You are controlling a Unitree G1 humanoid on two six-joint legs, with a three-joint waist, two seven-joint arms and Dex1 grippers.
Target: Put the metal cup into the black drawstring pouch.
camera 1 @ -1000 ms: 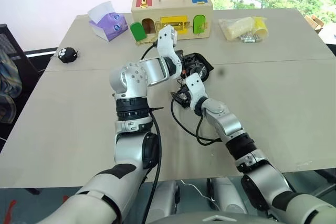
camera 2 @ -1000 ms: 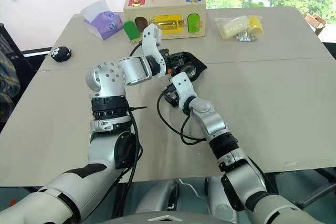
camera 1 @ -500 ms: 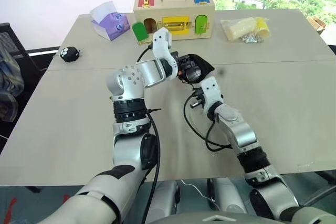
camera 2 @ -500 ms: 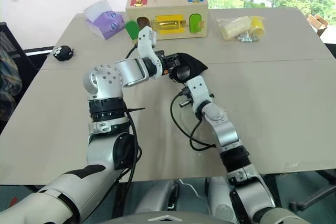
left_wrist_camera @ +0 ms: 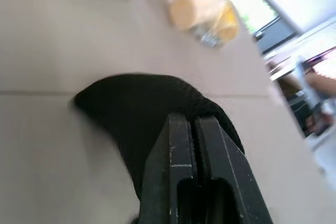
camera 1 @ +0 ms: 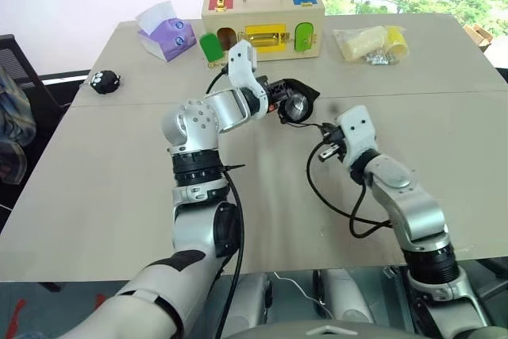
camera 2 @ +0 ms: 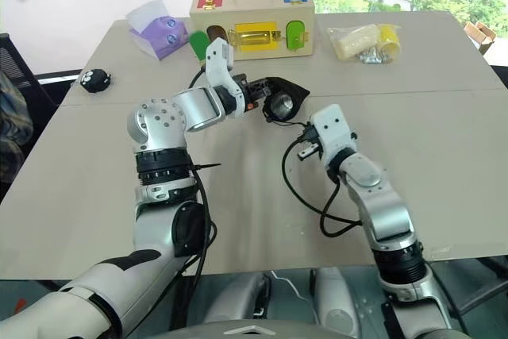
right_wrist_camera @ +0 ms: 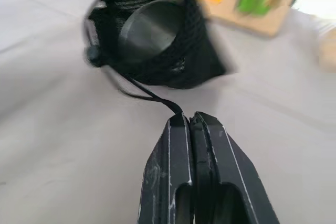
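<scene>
The black drawstring pouch [camera 1: 300, 94] hangs above the middle of the table, with my left gripper [camera 1: 276, 106] shut on its fabric edge. In the left wrist view the shut fingers [left_wrist_camera: 181, 135] pinch the black cloth [left_wrist_camera: 131, 103]. The metal cup [camera 1: 298, 105] sits inside the pouch, its shiny round end showing through the mouth [right_wrist_camera: 149, 32]. My right gripper [camera 1: 324, 134] is to the right of the pouch, shut on the thin black cord [right_wrist_camera: 152, 95], which runs from the pouch's mouth to its fingertips.
A wooden latch box [camera 1: 262, 25] stands at the back centre, with a purple tissue pack [camera 1: 165, 33] to its left. A clear bag with yellow contents [camera 1: 371, 44] lies at the back right. A small round black toy [camera 1: 102, 80] sits at the left. A black cable [camera 1: 333, 204] loops below my right arm.
My right gripper has shut on the cord and swung right and up, away from under the pouch, drawing the cord out. The left gripper has kept the pouch almost still.
</scene>
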